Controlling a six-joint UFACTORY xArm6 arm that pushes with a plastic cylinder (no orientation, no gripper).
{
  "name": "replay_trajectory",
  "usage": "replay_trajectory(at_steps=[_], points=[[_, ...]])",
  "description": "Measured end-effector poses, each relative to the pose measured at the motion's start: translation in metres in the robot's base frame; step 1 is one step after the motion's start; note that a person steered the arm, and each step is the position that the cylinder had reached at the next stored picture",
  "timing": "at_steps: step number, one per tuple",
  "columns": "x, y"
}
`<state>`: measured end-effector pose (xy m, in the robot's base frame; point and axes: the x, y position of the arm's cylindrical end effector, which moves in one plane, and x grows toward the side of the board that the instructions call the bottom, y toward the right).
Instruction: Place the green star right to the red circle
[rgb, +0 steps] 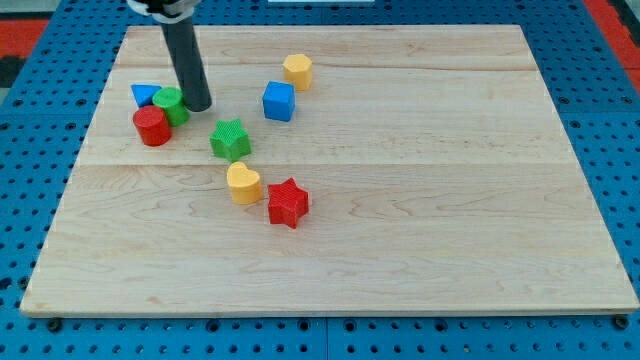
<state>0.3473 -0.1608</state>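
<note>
The green star lies on the wooden board, to the right of and slightly below the red circle. A clear gap separates the two. The red circle touches a green circle just above it to the right. My tip rests on the board right beside the green circle's right side, above and to the left of the green star and apart from it.
A blue triangle sits behind the red and green circles. A blue cube and a yellow hexagon lie up and to the right. A yellow heart and a red star lie below the green star. The board sits on a blue pegboard.
</note>
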Motion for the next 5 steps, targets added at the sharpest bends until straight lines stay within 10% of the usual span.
replay_trajectory(at_steps=[5], points=[[0.011, 0.079]])
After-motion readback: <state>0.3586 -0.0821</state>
